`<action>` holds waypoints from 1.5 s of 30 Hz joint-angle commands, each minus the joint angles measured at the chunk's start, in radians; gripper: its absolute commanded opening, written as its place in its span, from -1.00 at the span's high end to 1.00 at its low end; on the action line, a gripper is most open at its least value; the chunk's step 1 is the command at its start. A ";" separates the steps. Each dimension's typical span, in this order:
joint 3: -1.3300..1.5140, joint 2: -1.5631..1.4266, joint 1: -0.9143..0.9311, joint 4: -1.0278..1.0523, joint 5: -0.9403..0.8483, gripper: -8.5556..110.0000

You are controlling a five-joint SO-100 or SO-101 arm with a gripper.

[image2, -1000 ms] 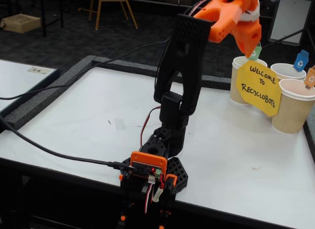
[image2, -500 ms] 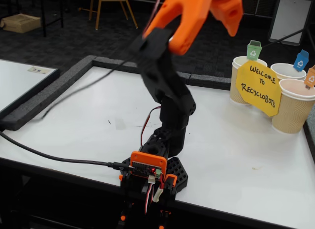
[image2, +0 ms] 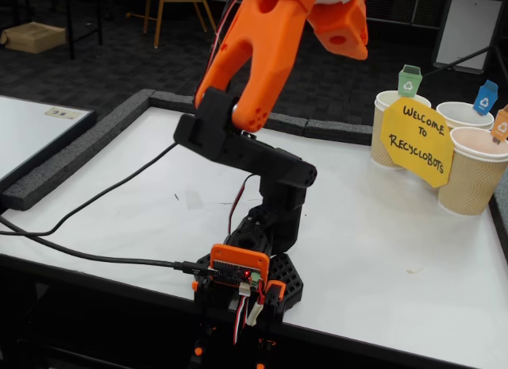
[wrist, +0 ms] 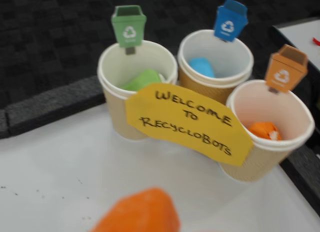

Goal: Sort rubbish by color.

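In the wrist view, the crumpled green paper wad (wrist: 143, 79), light blue paper wad (wrist: 202, 67) and orange paper wad (wrist: 265, 130), likely light, soft and best pinched across the middle, sit in matching tagged cups, while whether the orange claw (wrist: 137, 212) is open cannot be told.

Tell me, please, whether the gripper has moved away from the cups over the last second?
Yes. In the fixed view the gripper has swung left and up, away from the yellow sign it hovered beside.

Ribbed beige paper cups (wrist: 252, 159), matt yellow card sign (wrist: 187, 123), smooth white tabletop (wrist: 60, 167), matt orange plastic claw (wrist: 137, 214).
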State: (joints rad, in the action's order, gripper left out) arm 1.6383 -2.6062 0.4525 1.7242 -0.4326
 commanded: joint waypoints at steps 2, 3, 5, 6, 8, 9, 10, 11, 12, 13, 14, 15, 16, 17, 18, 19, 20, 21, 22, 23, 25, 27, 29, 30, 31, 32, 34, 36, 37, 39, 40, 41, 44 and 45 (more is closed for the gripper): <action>-0.005 -0.038 0.051 0.008 0.153 0.85; 0.000 -0.041 0.051 0.017 0.167 0.85; 0.006 -0.043 0.063 0.023 0.199 0.85; 0.009 -0.043 0.067 0.026 0.210 0.85; 0.021 -0.043 0.077 0.031 0.235 0.85; 0.031 -0.041 0.078 0.031 0.236 0.85; 0.041 -0.041 0.078 0.031 0.238 0.85; 0.055 -0.041 0.078 0.031 0.238 0.85; 0.069 -0.041 0.078 0.031 0.238 0.85; 0.084 -0.040 0.078 0.031 0.238 0.85; 0.098 -0.038 0.078 0.031 0.241 0.85; 0.109 -0.037 0.075 0.031 0.245 0.85; 0.120 -0.035 0.067 0.031 0.249 0.85; 0.126 -0.035 0.063 0.031 0.255 0.85; 0.129 -0.034 0.060 0.031 0.261 0.85; 0.129 -0.034 0.057 0.031 0.264 0.85; 0.129 -0.034 0.054 0.031 0.264 0.85; 0.127 -0.034 0.052 0.031 0.264 0.85; 0.126 -0.034 0.051 0.031 0.264 0.85; 0.124 -0.034 0.049 0.031 0.264 0.85; 0.124 -0.034 0.044 0.032 0.264 0.85; 0.123 -0.034 0.041 0.032 0.264 0.85; 0.110 -0.035 0.032 0.032 0.264 0.85; 0.095 -0.035 0.023 0.032 0.262 0.85; 0.074 -0.035 0.018 0.034 0.262 0.85; 0.054 -0.035 0.008 0.034 0.262 0.85; 0.008 -0.035 -0.018 0.037 0.261 0.85; -0.054 -0.035 -0.029 0.037 0.258 0.85; -0.087 -0.035 -0.035 0.037 0.256 0.85; -0.150 -0.035 -0.046 0.037 0.255 0.85; -0.178 -0.035 -0.049 0.037 0.253 0.85; -0.201 -0.035 -0.052 0.037 0.253 0.85; -0.255 -0.035 -0.057 0.035 0.253 0.85; -0.265 -0.034 -0.057 0.035 0.253 0.85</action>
State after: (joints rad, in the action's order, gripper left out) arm 1.5064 -2.6354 0.4172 1.7610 -0.1871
